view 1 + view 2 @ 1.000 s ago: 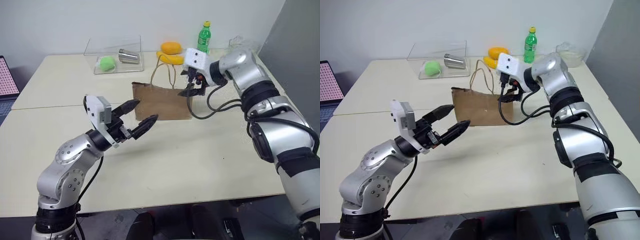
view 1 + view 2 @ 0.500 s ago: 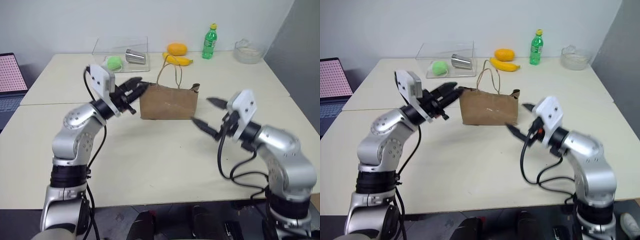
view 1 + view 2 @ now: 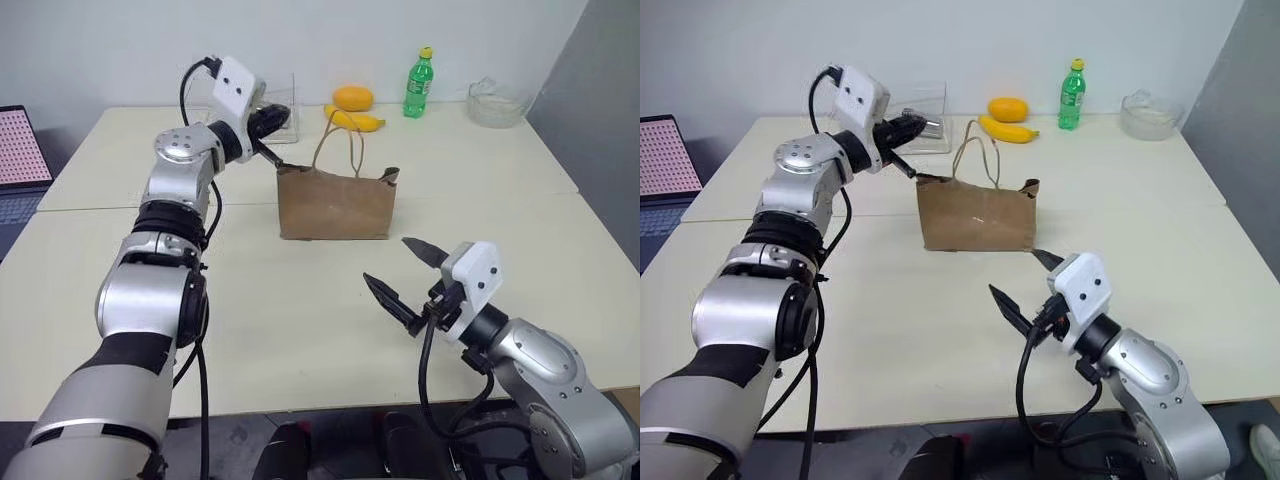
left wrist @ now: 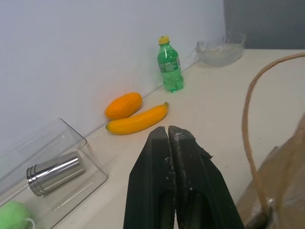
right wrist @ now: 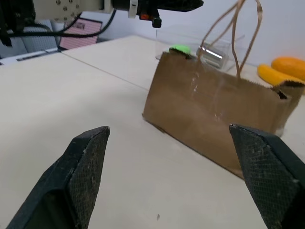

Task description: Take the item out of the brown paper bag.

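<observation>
- Left gripper (image 3: 272, 150): fingers pressing fully together, holding nothing that can be seen; hovering level just beside the upper left corner of the brown paper bag (image 3: 335, 205), near its looped handles (image 3: 338, 150); whether a fingertip is touching the paper cannot be told.
- Right gripper (image 3: 405, 277): fingers standing wide apart and empty; hanging over bare table in front of the bag, well apart from it.
- Item: not showing; judged to be sitting inside the bag, whose mouth is not opening toward the camera.
- Bag: standing upright near the middle of the table (image 3: 300, 330); top edge crumpled; one torn corner curling on the right.
- Risk, judged: the closed left fingers nudging the light bag and tipping or sliding it, since nothing is bracing it; the thin handles snagging a finger; the mouth pinching shut so the item cannot be reached; the right gripper, reaching in blind, crushing the paper rather than catching the item.
- Surface: pale cream tabletop made of two slabs meeting at a seam; smooth and mostly bare near the robot.
- Far edge of table: clear plastic box (image 3: 282, 95) holding a metal cup (image 4: 55, 173) and a green ball (image 4: 14, 214); banana (image 3: 355, 120); orange fruit (image 3: 352, 97); green bottle (image 3: 417, 83); glass bowl (image 3: 497, 102).
- Room: plain white wall behind; grey panel at right; laptop screen (image 3: 18, 148) glowing at left.
</observation>
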Robot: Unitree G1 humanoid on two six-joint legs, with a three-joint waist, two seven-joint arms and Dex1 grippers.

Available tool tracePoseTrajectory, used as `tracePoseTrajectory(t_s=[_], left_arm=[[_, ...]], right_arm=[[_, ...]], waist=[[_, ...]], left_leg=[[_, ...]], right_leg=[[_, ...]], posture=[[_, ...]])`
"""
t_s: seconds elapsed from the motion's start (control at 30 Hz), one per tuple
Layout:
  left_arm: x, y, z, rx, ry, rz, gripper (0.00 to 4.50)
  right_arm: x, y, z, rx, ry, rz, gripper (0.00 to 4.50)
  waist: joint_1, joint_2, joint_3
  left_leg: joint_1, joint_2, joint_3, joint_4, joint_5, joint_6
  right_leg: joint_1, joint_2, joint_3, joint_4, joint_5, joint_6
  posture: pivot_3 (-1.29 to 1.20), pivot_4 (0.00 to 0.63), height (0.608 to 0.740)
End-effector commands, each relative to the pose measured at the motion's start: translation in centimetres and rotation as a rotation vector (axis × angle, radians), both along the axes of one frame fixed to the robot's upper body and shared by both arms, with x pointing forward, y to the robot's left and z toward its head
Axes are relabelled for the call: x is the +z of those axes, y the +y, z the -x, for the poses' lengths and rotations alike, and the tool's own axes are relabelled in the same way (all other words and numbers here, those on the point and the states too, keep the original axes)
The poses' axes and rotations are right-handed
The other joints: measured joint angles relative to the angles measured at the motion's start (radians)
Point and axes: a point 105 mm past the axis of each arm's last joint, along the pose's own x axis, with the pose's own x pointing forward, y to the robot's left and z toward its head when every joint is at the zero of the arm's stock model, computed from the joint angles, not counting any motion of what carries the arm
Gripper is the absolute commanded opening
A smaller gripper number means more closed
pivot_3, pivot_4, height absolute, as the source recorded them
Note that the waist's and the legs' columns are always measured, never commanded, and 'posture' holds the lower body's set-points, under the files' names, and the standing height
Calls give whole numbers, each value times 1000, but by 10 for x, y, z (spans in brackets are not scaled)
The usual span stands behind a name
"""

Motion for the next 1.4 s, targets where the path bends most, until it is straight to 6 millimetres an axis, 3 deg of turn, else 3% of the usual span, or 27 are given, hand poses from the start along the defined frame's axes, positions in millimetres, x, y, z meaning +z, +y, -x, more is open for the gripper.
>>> tracePoseTrajectory(t_s=[0.03,0.17,0.43,0.57,0.73,0.97,1.1,1.2,1.3,1.4], left_arm=[[-3,-5,-3,0,11,-80,40],[-21,-12,0,-64,105,-157,40],[-34,-18,20,-279,258,-178,40],[-50,-12,44,-471,408,-231,40],[-58,3,65,-595,512,-269,40],[-70,5,99,-706,582,-301,40],[-59,3,118,-772,464,-335,40],[-37,-3,125,-778,316,-322,40],[-43,-2,139,-780,181,-466,644],[-56,-3,159,-844,151,-494,1538]], right_arm=[[20,-3,13,-6,-98,-20,4236],[22,-11,16,-20,-118,-43,4236],[21,-14,18,-31,-111,-42,4236],[22,-13,18,-23,-105,-40,4236],[23,-12,19,0,-88,-36,4236],[19,-10,21,26,-59,-30,4236],[17,-10,22,42,-53,-20,4236],[12,-11,26,62,-32,3,4236],[2,-10,30,84,1,39,4236],[-3,-8,33,110,26,39,4236]], waist=[[-1,0,0],[-1,-1,0],[-2,-1,1],[-5,-1,1],[-7,-1,1],[-9,-1,1],[-6,-1,1],[-1,-1,0],[-1,-1,0],[-2,0,0]], left_leg=[[0,0,0,0,0,0],[-1,0,0,0,0,0],[0,0,0,0,0,0],[0,0,1,0,0,0],[0,1,0,1,0,0],[0,2,0,1,0,0],[0,2,-1,1,0,0],[0,2,-1,2,0,0],[0,2,0,2,0,0],[2,3,2,1,0,0]], right_leg=[[0,0,0,0,0,0],[0,0,0,0,0,0],[0,0,0,1,0,0],[0,0,0,1,0,0],[0,1,0,1,0,0],[0,1,1,2,0,0],[0,1,1,3,0,0],[0,1,1,3,0,0],[0,1,1,3,0,0],[0,1,2,3,0,0]], posture=[[0,150,740],[0,150,740],[0,150,740],[0,150,740],[0,150,740],[0,150,740],[0,150,740],[0,150,740],[0,150,740],[0,150,740]])
